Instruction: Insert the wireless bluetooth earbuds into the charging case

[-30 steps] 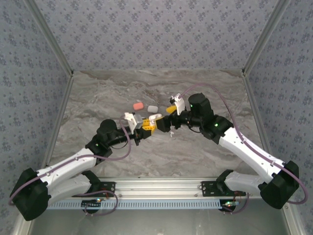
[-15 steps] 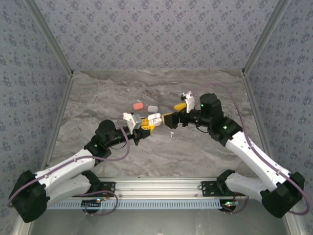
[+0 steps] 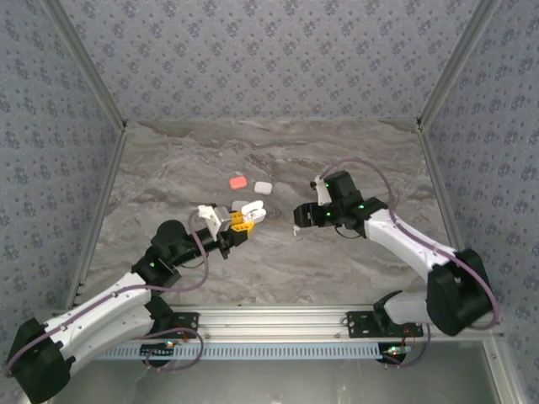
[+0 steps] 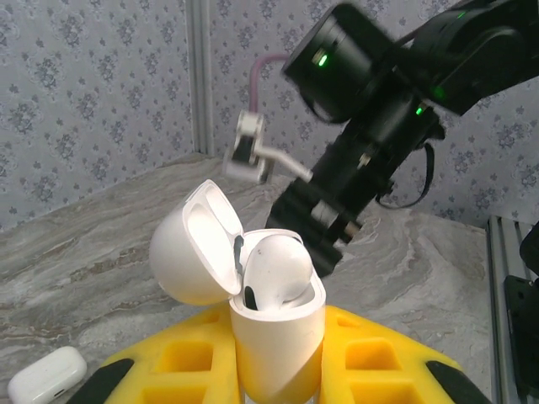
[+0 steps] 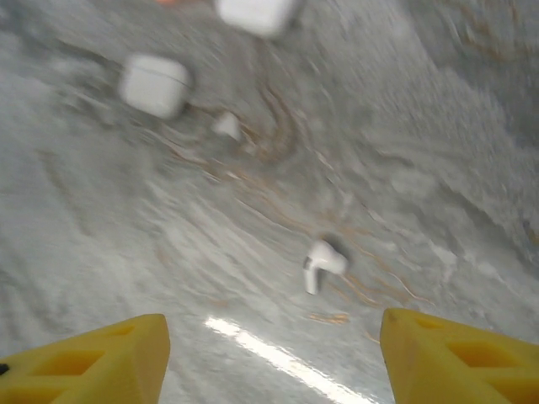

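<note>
Since the right arm (image 3: 404, 240) was swung away from the left arm (image 3: 118, 295) and lowered toward the table (image 3: 168, 168), a second pick-up is judged under way. The left gripper (image 3: 240, 221), drawn back toward its base, is kept pinched on the open case (image 4: 276, 337), in which one earbud (image 4: 278, 268) is seated. The right gripper (image 5: 271, 324) is held spread over a loose earbud (image 5: 322, 263) lying on the table. That view is blurred, and whether the second socket is free cannot be made out.

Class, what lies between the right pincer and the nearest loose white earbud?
Bare marble table lies between the right pincer and the earbud, as the right wrist view shows.
</note>
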Robot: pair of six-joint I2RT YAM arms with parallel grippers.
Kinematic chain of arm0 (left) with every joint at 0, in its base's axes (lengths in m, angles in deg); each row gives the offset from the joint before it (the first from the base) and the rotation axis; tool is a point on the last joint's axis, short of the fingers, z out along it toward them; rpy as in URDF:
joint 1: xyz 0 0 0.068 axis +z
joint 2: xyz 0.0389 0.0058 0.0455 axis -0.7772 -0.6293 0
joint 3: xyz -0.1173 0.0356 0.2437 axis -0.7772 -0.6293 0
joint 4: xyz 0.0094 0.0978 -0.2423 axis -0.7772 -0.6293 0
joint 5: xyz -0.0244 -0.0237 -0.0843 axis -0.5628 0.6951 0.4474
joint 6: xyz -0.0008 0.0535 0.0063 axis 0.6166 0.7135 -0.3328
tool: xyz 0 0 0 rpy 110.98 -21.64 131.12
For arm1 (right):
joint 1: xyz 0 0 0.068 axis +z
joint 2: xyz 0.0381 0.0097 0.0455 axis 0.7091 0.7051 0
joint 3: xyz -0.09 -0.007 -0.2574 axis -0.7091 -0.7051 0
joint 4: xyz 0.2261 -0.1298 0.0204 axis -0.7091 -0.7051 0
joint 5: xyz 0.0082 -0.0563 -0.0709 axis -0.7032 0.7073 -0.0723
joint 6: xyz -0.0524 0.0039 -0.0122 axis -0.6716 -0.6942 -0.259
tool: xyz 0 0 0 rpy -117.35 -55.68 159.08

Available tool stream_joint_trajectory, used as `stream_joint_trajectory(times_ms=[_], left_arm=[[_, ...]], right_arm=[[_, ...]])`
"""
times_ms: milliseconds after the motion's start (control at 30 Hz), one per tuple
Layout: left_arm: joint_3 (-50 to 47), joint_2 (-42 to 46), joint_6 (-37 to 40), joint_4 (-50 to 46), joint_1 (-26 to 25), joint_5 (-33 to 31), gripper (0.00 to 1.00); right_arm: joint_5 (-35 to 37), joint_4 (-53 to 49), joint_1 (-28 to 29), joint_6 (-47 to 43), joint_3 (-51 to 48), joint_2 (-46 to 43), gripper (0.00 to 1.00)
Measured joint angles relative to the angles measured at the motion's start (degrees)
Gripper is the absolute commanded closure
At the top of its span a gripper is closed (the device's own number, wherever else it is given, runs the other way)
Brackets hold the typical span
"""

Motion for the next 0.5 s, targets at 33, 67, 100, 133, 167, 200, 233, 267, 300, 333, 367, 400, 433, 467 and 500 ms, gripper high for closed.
stream_joint_trajectory(times_ms=[33,67,100,133,167,200,233,267,300,333,367,400,433,467,500], left_arm=[[-0.3,0.6,0.0,-0.3,0.0,-0.2,1.00],[-0.7,1.2,0.0,-0.6,0.0,-0.5,1.00],[-1.0,1.7,0.0,-0.8,0.0,-0.9,1.00],[-1.3,2.1,0.0,-1.0,0.0,-1.2,1.00],[-1.6,2.4,0.0,-1.2,0.0,-1.4,1.00],[-1.8,2.8,0.0,-1.4,0.0,-1.6,1.00],[-2.0,3.1,0.0,-1.6,0.0,-1.8,1.00],[-2.1,3.3,0.0,-1.8,0.0,-2.1,1.00],[-2.2,3.5,0.0,-2.0,0.0,-2.3,1.00],[-2.2,3.5,0.0,-2.0,0.0,-2.5,1.00],[-2.2,3.7,0.0,-2.0,0.0,-2.6,1.00],[-2.2,3.8,0.0,-2.1,0.0,-2.6,1.00],[-2.2,3.9,0.0,-2.1,0.0,-2.6,1.00],[-2.3,3.9,0.0,-2.2,0.0,-2.6,1.00],[-2.3,4.0,0.0,-2.4,0.0,-2.6,1.00]], right_arm=[[1.5,-0.3,0.9,0.0,0.1,1.8,0.35],[2.9,-0.8,1.8,0.0,0.3,3.1,0.37],[4.5,-1.5,3.0,0.0,0.8,4.7,0.38],[6.1,-2.1,4.0,0.0,1.5,6.3,0.40],[7.5,-2.4,4.9,0.0,2.3,7.8,0.42],[8.9,-2.7,5.8,0.0,3.3,9.4,0.45],[10.3,-3.0,6.7,0.2,4.2,11.0,0.47],[11.5,-3.2,7.3,0.4,5.1,12.3,0.49],[12.9,-3.3,8.1,0.6,6.0,13.8,0.51],[14.2,-3.7,8.8,0.8,6.8,15.1,0.52],[15.3,-4.1,9.3,1.0,7.5,16.2,0.54],[16.6,-4.7,9.9,1.2,8.5,17.6,0.55],[17.7,-5.2,10.6,1.4,9.4,18.9,0.56],[18.7,-5.7,11.1,1.5,10.0,19.8,0.57],[19.8,-6.1,11.6,1.6,10.8,20.9,0.57]])
